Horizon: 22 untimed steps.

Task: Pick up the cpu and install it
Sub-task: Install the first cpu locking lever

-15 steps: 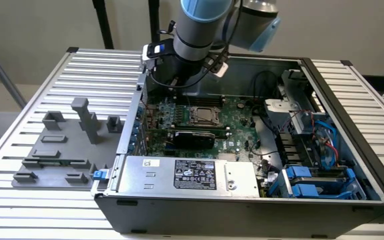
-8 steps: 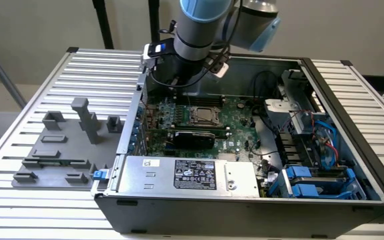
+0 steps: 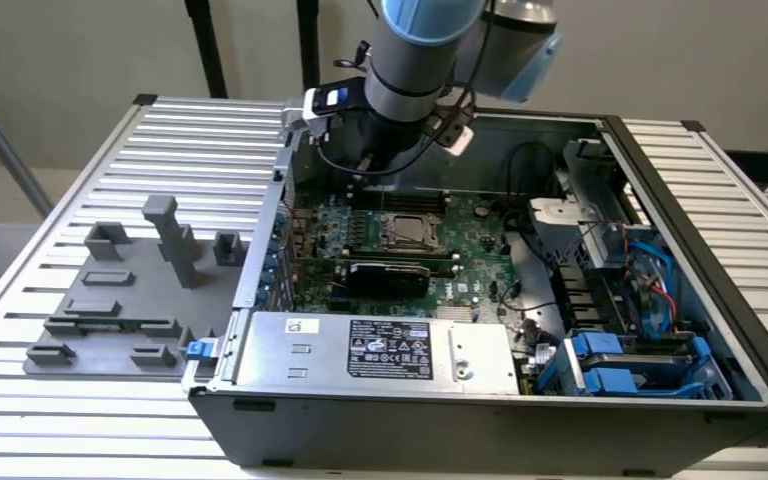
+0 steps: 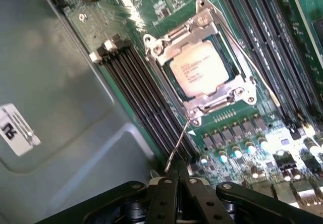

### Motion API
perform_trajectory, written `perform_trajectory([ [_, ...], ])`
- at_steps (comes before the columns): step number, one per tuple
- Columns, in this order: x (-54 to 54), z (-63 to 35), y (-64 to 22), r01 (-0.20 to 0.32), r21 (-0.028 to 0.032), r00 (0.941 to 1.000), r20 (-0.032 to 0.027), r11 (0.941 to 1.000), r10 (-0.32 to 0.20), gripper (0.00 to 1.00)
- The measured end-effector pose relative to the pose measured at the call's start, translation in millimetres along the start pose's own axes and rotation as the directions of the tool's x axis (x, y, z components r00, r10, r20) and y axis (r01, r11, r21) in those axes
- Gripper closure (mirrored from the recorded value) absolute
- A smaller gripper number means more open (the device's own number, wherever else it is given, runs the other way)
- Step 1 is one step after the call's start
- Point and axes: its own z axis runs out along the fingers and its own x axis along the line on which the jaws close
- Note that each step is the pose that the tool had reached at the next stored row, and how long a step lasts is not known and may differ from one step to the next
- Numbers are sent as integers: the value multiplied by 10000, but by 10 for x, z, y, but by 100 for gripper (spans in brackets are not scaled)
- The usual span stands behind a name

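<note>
One arm [image 3: 408,60] works this scene, so there is no choice of side. It reaches down from the upper middle of the exterior view into the open computer case [image 3: 491,425]. Its gripper [image 4: 176,176] has its two black fingers [image 4: 164,196] pressed together with no gap between them. The cpu [image 4: 198,73] already lies flat in the socket, its pale metal top showing through the window of the silvery socket frame [image 4: 174,36], which sits down over its edges. In the exterior view the socket lies in the middle of the green motherboard [image 3: 480,240], just below the gripper in the frame and a little toward that view's right. A thin wire lever [image 4: 177,146] runs from the socket corner nearest the gripper straight to the fingertips, its long axis pointing at them. Whether the fingers pinch its free end or only meet it, I cannot tell.
</note>
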Motion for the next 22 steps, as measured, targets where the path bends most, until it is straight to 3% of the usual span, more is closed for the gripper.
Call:
perform_trajectory([
  [4,74,-18,118,0,-8,10000,9,10000,0,89],
  [6,79,-13,139,-5,-21,10000,22,10000,5,89],
  [13,61,52,160,-43,-153,9997,226,9999,46,89],
  [19,39,138,186,-72,-236,9994,330,9997,79,89],
  [22,33,169,194,-83,-311,9991,417,9995,96,89],
])
